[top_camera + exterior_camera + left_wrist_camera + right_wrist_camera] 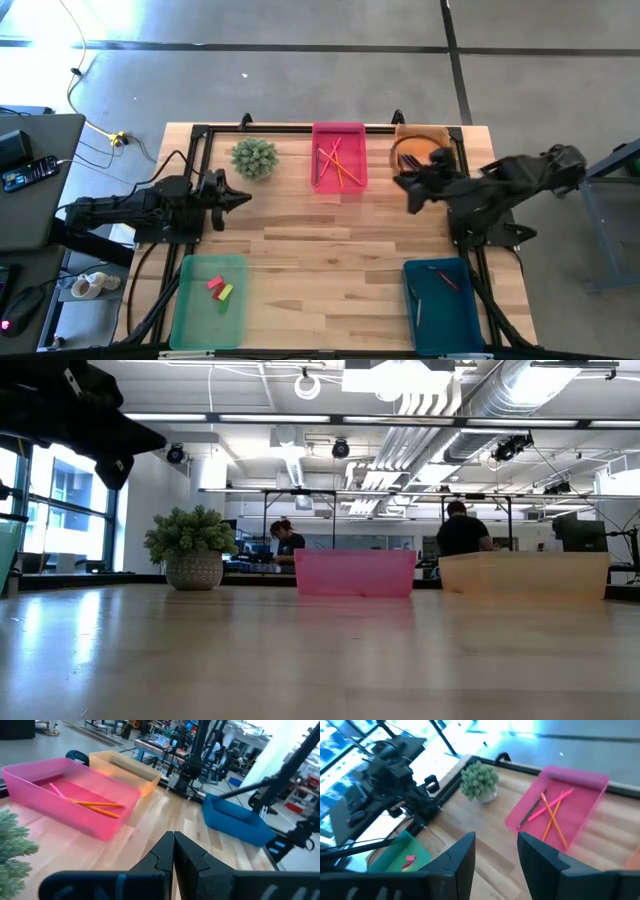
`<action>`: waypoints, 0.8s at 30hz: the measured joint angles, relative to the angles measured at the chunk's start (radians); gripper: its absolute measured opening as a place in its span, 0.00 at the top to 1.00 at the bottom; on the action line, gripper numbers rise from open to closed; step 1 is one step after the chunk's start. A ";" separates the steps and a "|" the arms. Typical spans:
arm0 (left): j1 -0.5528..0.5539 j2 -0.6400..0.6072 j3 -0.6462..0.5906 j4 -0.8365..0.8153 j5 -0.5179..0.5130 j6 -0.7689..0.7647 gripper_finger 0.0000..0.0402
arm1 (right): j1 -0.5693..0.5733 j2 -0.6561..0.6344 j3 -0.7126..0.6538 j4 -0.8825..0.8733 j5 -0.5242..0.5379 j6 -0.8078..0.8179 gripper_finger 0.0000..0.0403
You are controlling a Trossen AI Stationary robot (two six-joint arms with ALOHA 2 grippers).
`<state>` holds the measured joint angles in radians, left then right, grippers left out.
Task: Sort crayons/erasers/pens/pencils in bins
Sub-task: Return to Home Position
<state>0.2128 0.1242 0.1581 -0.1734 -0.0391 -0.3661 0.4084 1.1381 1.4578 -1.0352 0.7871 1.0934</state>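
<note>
Bench sorted: pencils in pink bin at far edge, erasers in green bin, near-left corner. Your L gripper pinched closed, R gripper gapes empty, likely homing.

table: wood | far side: plant, pink bin, orange bin (partly hidden, deep) | near side: green bin, teal bin

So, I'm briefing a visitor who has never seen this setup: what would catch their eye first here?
Probably the pink bin at the table's far edge, with orange and red pencils crossed inside. Next, the left tool, shut, and the right tool, open near the orange bin, reaching in from either side. Then the small potted plant beside the pink bin.
</note>
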 joint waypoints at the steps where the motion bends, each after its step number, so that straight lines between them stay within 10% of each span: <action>1: 0.004 0.000 0.000 0.004 -0.005 -0.009 1.00 | 0.000 -0.023 0.000 -0.001 0.001 -0.027 0.65; 14: 0.045 0.002 0.000 0.094 -0.079 -0.032 1.00 | 0.014 -0.314 0.002 -0.102 0.048 -0.299 0.65; 24: 0.049 0.002 0.000 0.088 -0.078 -0.016 1.00 | 0.015 -0.289 0.001 -0.285 0.079 -0.228 0.65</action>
<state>0.2615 0.1265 0.1581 -0.0856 -0.1169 -0.3824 0.4236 0.8491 1.4586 -1.3199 0.8657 0.8656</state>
